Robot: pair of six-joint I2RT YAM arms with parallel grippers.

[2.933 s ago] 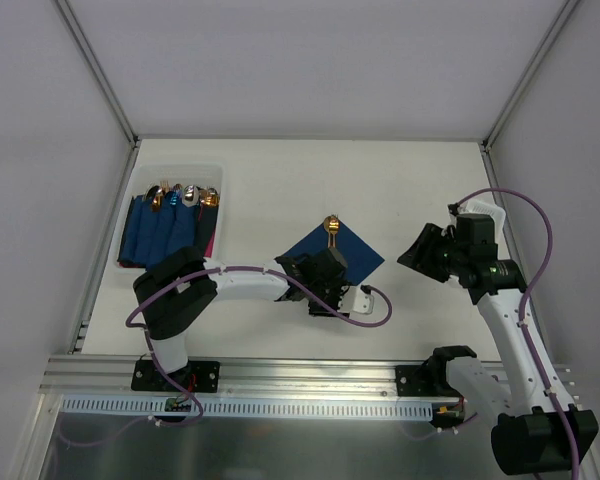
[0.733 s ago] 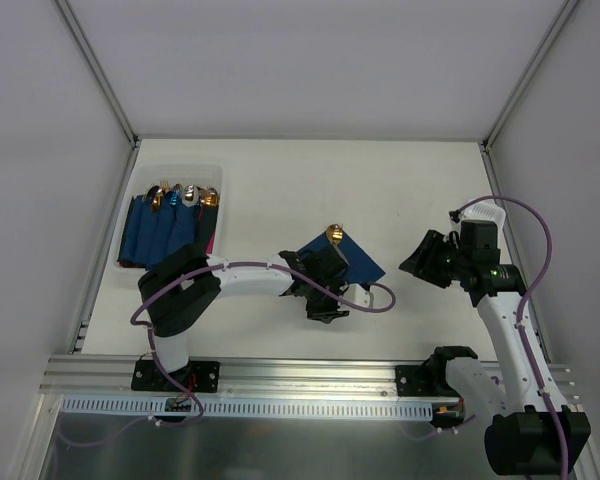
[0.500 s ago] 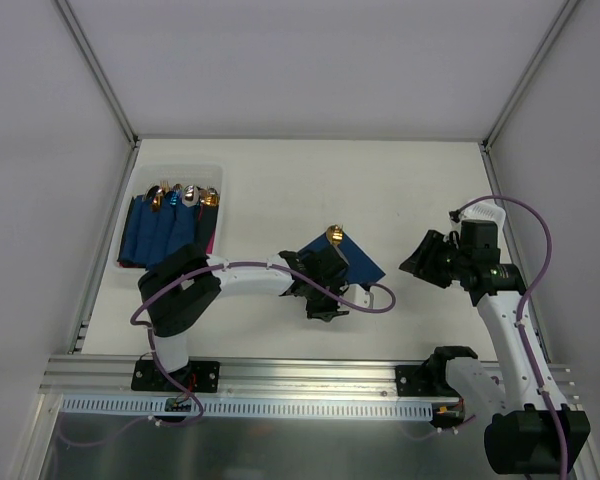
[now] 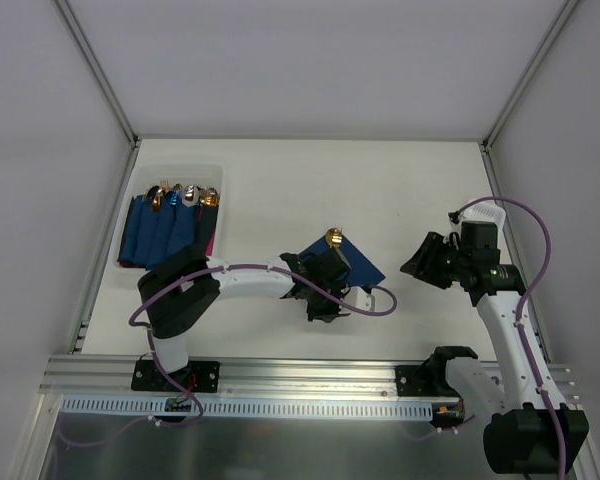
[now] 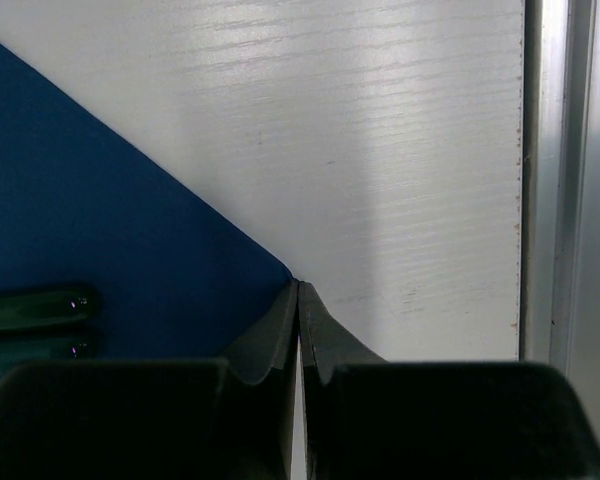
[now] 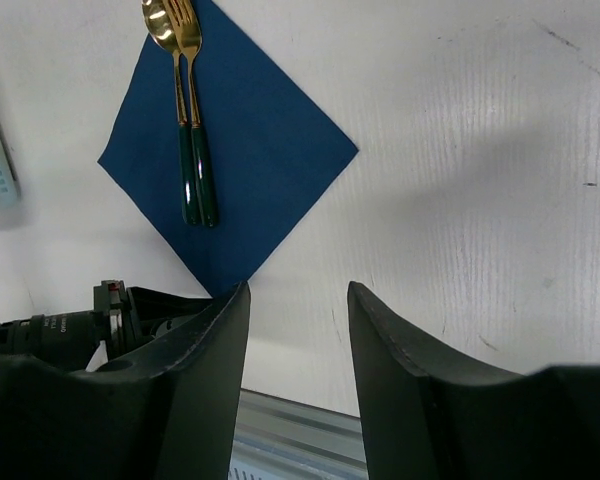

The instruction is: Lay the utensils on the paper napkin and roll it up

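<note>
The paper napkin point(image 4: 358, 262) lies as a dark blue diamond in the middle of the table; it also shows in the right wrist view point(image 6: 260, 150) and the left wrist view point(image 5: 100, 220). The utensils point(image 6: 190, 130), a gold spoon and fork with dark green handles, lie side by side on it; the spoon head point(image 4: 332, 236) sticks past its far corner. My left gripper point(image 4: 320, 305) is shut, its tips point(image 5: 298, 285) pinched on the napkin's near corner. My right gripper point(image 4: 418, 262) is open and empty, hovering right of the napkin point(image 6: 298, 285).
A white tray point(image 4: 220, 175) at the far left holds several dark blue rolls point(image 4: 165, 230) with metallic cutlery heads. An aluminium rail point(image 5: 570, 200) runs along the table's near edge. White walls enclose the table on three sides.
The napkin and utensils have shifted a little toward the near edge since the earliest frame, with the left gripper at the near corner. The right arm has moved slightly.
</note>
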